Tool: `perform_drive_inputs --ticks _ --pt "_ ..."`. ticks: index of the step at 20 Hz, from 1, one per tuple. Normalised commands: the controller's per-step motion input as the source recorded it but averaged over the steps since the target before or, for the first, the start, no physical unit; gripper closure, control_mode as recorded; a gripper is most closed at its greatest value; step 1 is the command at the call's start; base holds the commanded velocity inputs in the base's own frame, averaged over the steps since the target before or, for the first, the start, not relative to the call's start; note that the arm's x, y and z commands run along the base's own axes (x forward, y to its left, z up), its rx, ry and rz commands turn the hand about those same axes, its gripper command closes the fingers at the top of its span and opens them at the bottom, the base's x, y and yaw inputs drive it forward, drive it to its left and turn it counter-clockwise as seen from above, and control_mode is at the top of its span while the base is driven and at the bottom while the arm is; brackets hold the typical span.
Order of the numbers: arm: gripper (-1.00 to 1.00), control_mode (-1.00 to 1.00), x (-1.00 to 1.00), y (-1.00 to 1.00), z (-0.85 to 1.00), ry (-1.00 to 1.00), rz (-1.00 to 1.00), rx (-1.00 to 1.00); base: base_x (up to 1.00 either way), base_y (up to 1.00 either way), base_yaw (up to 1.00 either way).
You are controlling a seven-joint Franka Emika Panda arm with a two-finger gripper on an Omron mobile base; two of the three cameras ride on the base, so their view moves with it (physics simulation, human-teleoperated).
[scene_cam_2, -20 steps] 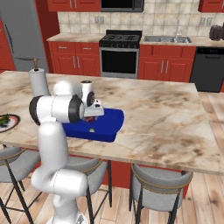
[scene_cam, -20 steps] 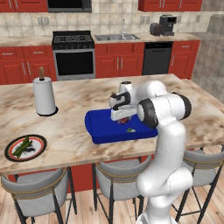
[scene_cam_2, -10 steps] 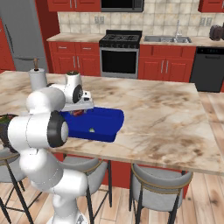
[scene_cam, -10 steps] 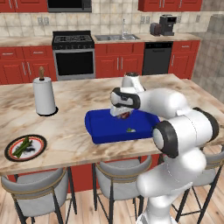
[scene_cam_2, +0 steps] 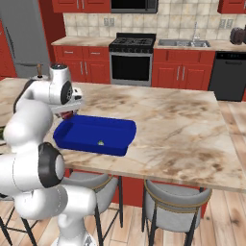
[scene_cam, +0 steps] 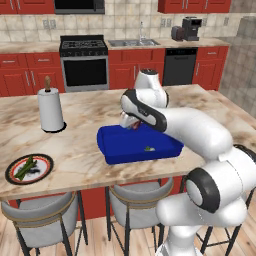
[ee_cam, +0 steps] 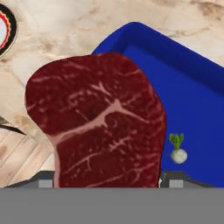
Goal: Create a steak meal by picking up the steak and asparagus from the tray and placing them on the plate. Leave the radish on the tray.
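Observation:
My gripper (scene_cam: 131, 121) (scene_cam_2: 67, 113) (ee_cam: 107, 181) is shut on the steak (ee_cam: 98, 127), a dark red marbled slab that hangs above the left end of the blue tray (scene_cam: 125, 150) (scene_cam_2: 91, 144) (ee_cam: 192, 87). The steak (scene_cam: 134, 124) (scene_cam_2: 67, 116) shows as a small red patch under the hand. The radish (scene_cam: 148, 148) (scene_cam_2: 101, 142) (ee_cam: 177, 150) lies on the tray floor. On the plate (scene_cam: 42, 161) at the counter's left front lies the asparagus (scene_cam: 25, 168). The plate's rim (ee_cam: 5, 26) peeks in at the hand view's upper left.
A paper towel roll (scene_cam: 50, 110) stands on the marble island behind the plate. Stools (scene_cam: 42, 220) line the island's near edge. A stove (scene_cam: 84, 62) and sink (scene_cam: 134, 43) run along the back wall. Bare counter (scene_cam_2: 182, 125) stretches right of the tray.
The arm has swung round and folded back. The gripper has carried the steak a little left, toward the tray's left end. The radish has stayed put.

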Motion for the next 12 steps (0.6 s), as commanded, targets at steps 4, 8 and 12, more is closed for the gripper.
perform_drive_inputs --ticks 4,8,12 --pt "1.00 -1.00 -0.34 0.70 0.48 0.00 0.23 0.00 0.00 0.00 0.00" --pt "1.00 -1.00 -0.27 0.77 0.06 0.00 0.24 0.00 0.00 0.00 0.00" --pt "1.00 -1.00 -0.24 0.76 -0.19 0.00 0.21 0.00 0.00 0.00 0.00"
